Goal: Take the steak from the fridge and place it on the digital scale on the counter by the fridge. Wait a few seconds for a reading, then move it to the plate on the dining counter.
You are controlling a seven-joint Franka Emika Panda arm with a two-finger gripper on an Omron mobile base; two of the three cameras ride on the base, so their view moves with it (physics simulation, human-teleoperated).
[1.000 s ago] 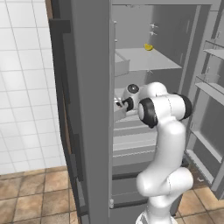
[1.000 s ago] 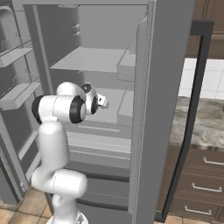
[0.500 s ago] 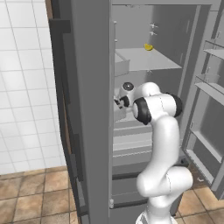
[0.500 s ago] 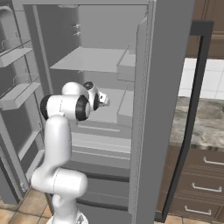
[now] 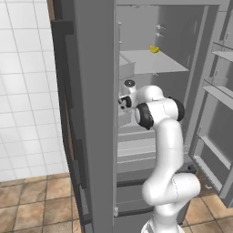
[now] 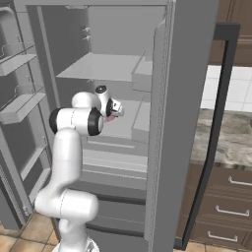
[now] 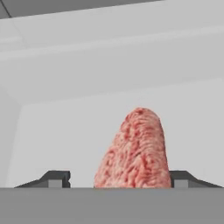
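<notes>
The tall grey fridge stands open, and my arm reaches onto its middle shelf. On that shelf lies the steak, a pinkish-red slab that rises between my two finger tips in the hand view. My gripper is open, one dark finger well to the steak's left and the other close beside its right. From the right base view a pink edge of the steak shows just below the gripper. In the left base view the gripper is partly hidden behind the fridge wall.
A small yellow item sits on the upper shelf. Open door bins flank the arm on the right, and others on the left. A marble counter over brown drawers lies right of the fridge. White tiles cover the left wall.
The arm has pushed deeper into the fridge, carrying the hand further in over the middle shelf toward the steak. Nothing else has moved.
</notes>
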